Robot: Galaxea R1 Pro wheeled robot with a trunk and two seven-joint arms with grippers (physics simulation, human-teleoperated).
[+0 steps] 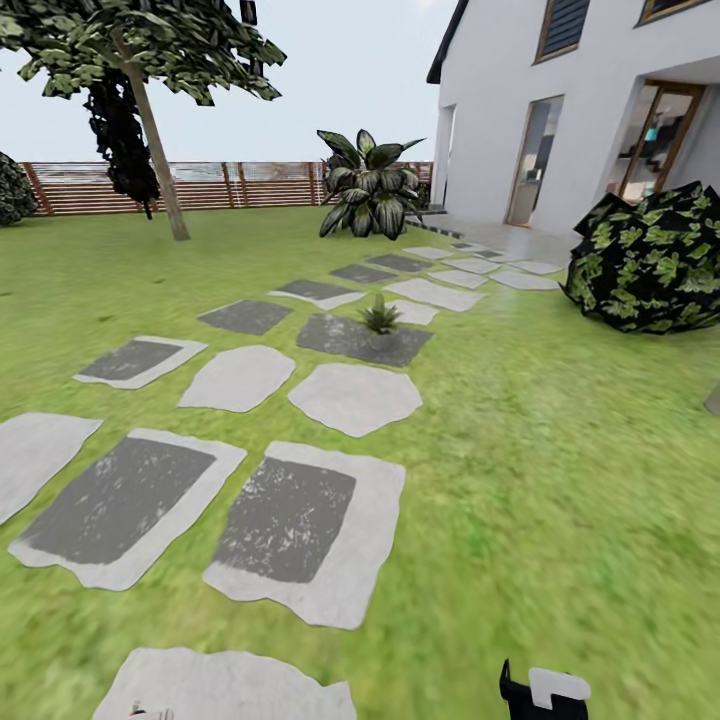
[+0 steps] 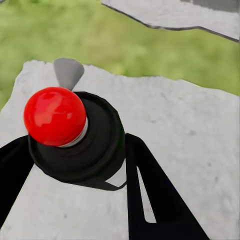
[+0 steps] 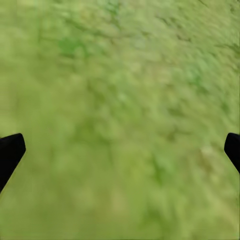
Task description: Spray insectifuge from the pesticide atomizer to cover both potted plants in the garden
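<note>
In the left wrist view my left gripper [image 2: 80, 152] is shut on the pesticide atomizer [image 2: 97, 145], a dark round body with a pale band and a red ball tip [image 2: 54, 116], held above a pale stepping stone [image 2: 190, 150]. One potted plant [image 1: 380, 317], a small rosette of pointed leaves, stands on a dark stepping stone [image 1: 345, 338] ahead in the garden. My right gripper [image 3: 120, 150] is open over bare grass, its black fingertips [image 3: 10, 150] far apart. Part of it [image 1: 545, 692] shows at the head view's lower edge.
Flat grey stepping stones [image 1: 290, 520] run from me toward the white house [image 1: 560, 100]. A dark speckled shrub [image 1: 650, 258] sits at the right, a big broad-leaved plant [image 1: 370, 190] and a tree [image 1: 155, 130] stand before the brown slatted fence [image 1: 200, 185]. Lawn [image 1: 560, 460] lies all around.
</note>
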